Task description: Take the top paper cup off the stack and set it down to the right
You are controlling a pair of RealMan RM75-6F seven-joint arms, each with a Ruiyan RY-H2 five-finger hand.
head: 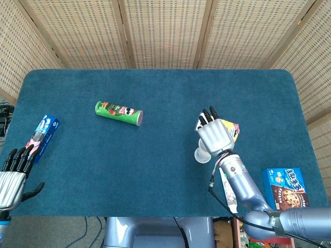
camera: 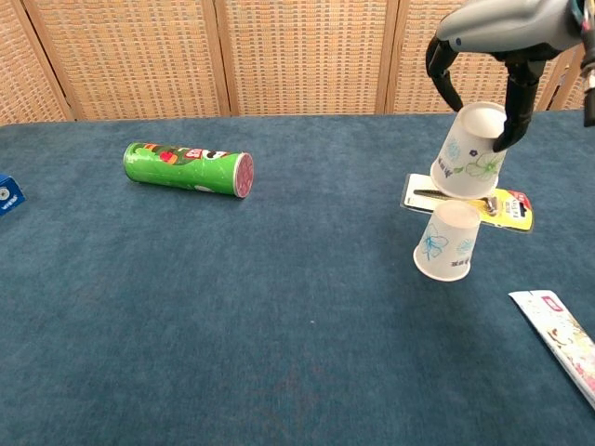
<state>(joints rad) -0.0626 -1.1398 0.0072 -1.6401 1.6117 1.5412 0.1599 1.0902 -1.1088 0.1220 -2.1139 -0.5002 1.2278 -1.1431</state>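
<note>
**Observer:** Where's the cup, and what's holding it?

**Operator:** My right hand (camera: 483, 56) has the top paper cup (camera: 468, 153) pinched near its upturned base, fingers down one side and thumb down the other. The cup hangs mouth-down and tilted, clear of the lower paper cup (camera: 447, 240), which stands upside down on the blue felt table (camera: 279, 325). My left hand (head: 13, 173) rests idle at the table's eight o'clock corner, fingers apart, holding nothing.

**Observer:** How do you expect the cup to handle?

**Operator:** Very light, I'd judge, and thin-walled, so it would crush under a hard squeeze. The printed paper looks smooth, maybe a bit slippery. The stiffest spots should be the base disc and the rolled rim, so gripping near the base seems right.

**Observer:** What surrounds it?

**Operator:** A flat yellow blister card (camera: 507, 206) lies just behind the lower cup, at its twelve o'clock. A glossy flat packet (camera: 562, 346) sits at four o'clock. A green chips can (camera: 188, 168), a rigid cylinder, lies on its side well off toward ten o'clock.
</note>
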